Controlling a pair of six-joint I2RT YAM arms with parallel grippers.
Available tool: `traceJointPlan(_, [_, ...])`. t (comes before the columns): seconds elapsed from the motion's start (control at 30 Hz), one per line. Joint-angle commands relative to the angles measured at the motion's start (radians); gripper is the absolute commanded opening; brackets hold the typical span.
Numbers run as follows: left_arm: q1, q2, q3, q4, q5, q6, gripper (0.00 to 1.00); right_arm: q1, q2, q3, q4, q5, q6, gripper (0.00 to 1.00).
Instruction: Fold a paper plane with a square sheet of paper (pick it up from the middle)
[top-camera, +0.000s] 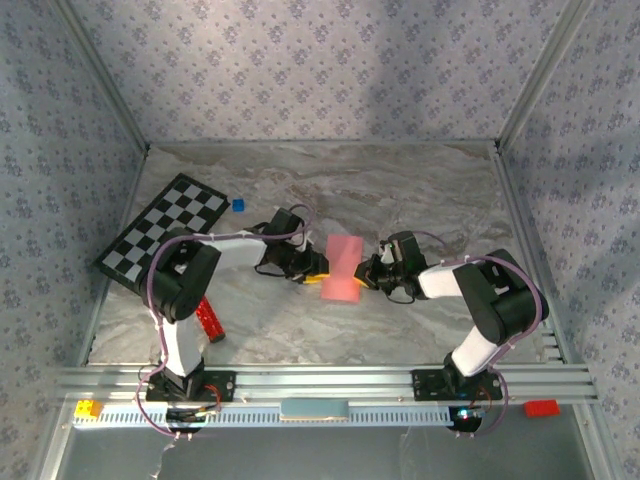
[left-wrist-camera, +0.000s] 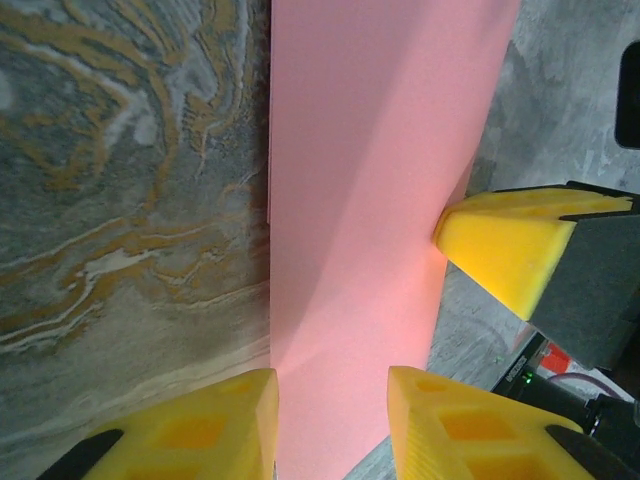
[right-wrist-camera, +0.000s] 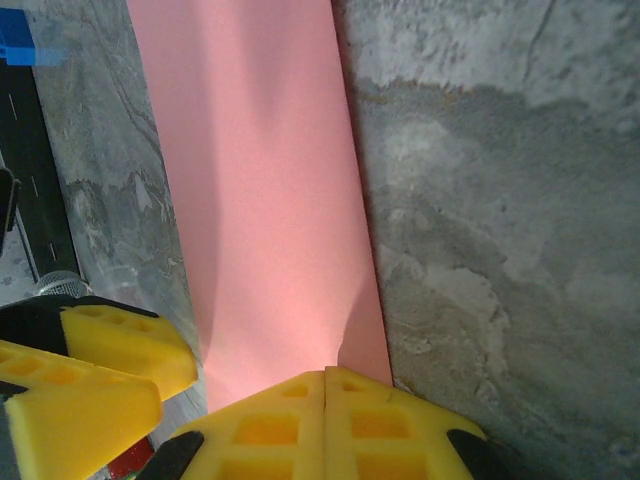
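The square sheet of paper (top-camera: 342, 268) is salmon pink and lies at the table's middle as a long narrow strip, seemingly doubled over. My right gripper (right-wrist-camera: 327, 378) is shut on the near right edge of the sheet (right-wrist-camera: 260, 180), which puckers slightly at the pinch. My left gripper (left-wrist-camera: 333, 385) stands open at the opposite edge, its yellow fingers either side of the sheet (left-wrist-camera: 370, 180) with a clear gap. From above, the left gripper (top-camera: 318, 268) and right gripper (top-camera: 368, 275) face each other across the strip. A paper plane is out of view.
A black-and-white checkerboard (top-camera: 165, 238) lies at the back left, with a small blue cube (top-camera: 238, 205) just beyond it. A red glittery bar (top-camera: 210, 320) lies by the left arm's base. A yellow brick (top-camera: 87, 408) and a red brick (top-camera: 541, 407) rest on the front rail.
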Motion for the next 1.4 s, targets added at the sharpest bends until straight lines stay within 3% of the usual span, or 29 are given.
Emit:
traceJointPlan(0.0, [-0.003,0.019,0.023,-0.016,0.018,-0.003,0.35,0.013,0.038,-0.013,-0.040,0.068,0.003,0.06])
traceJointPlan(0.27, [-0.002,0.024,0.021,-0.026,0.001,0.004,0.36,0.015,0.040,-0.013,-0.045,0.068,-0.002,0.06])
traceJointPlan(1.1, [0.001,0.035,-0.019,0.091,-0.002,-0.092,0.25,0.017,0.030,-0.012,-0.048,0.070,-0.005,0.06])
traceJointPlan(1.37, [0.007,0.020,-0.030,0.102,-0.009,-0.109,0.09,0.019,0.021,-0.010,-0.011,0.039,-0.020,0.09])
